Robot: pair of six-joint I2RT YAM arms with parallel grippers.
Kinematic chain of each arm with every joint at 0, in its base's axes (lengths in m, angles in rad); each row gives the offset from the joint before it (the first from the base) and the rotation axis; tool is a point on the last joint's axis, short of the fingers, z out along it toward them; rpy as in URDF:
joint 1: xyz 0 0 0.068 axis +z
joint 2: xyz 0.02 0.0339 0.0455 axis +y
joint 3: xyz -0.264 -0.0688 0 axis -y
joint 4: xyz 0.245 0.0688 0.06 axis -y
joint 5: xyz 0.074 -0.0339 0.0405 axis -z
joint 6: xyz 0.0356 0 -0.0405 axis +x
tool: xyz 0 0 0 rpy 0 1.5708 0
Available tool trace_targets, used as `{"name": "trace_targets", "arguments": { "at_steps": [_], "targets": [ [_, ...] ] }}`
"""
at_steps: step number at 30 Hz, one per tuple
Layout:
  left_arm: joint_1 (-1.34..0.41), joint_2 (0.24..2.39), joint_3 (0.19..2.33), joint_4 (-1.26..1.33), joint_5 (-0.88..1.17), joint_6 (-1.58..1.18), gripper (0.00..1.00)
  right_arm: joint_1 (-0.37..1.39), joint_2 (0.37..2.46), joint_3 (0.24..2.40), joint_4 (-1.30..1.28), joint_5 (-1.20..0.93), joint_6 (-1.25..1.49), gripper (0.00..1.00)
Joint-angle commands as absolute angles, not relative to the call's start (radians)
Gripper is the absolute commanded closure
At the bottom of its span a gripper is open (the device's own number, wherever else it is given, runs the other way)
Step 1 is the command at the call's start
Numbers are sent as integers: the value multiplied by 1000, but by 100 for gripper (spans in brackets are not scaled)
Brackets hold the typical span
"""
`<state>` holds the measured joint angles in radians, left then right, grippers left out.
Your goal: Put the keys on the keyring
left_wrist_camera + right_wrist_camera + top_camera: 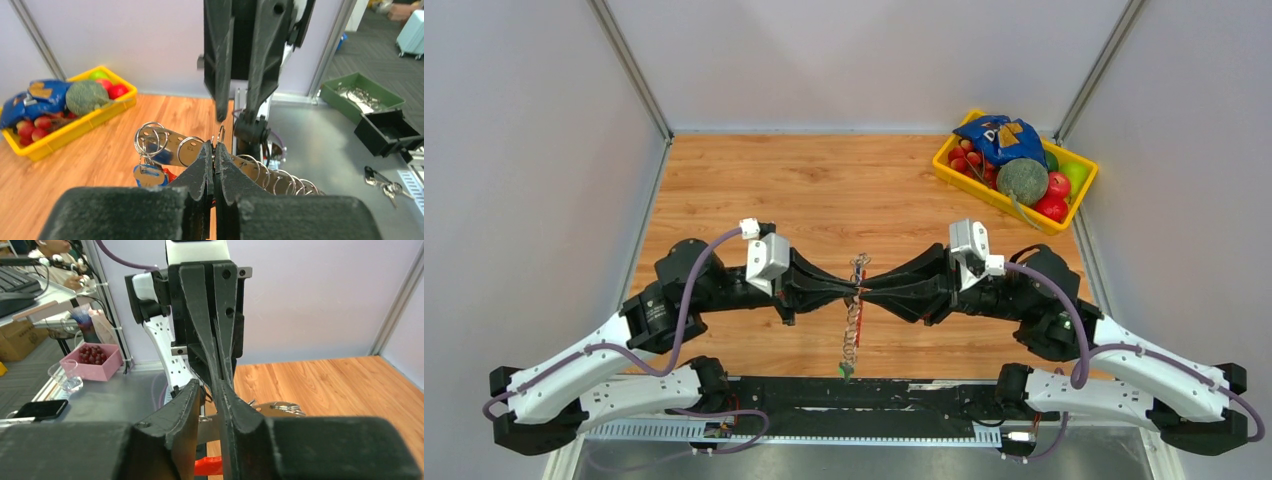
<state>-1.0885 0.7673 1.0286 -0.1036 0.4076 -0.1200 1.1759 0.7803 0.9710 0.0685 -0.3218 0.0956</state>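
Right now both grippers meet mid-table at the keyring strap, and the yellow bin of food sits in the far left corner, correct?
No: the yellow bin sits in the far right corner, as the top view shows. The left gripper and right gripper do meet mid-table at the keyring strap.

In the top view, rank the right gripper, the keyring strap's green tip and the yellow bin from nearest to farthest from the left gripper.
1. right gripper, tip to tip with the left gripper at table centre.
2. keyring strap's green tip, toward the near edge.
3. yellow bin, far right corner.
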Motion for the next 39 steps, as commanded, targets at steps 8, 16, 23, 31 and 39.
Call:
{"name": "trace_targets", "arguments": {
  "at_steps": [8,16,23,31,39],
  "targets": [
    [-1089,845,1221,-440,402,-39,100,1184,848,1272,-518,-239,-33,68],
    [-1089,907,1305,-648,440,-1,100,1184,904,1352,-692,-211,-77,71],
    [-1089,953,1340,-719,432,43,100,1184,950,1352,-721,-270,-100,71],
    [-1090,975,1354,-766,432,67,100,1184,1006,1347,-716,-345,-122,71],
    [-1090,978,1360,-795,428,82,100,1184,1019,1323,-682,-408,-141,69]
  ]
}}
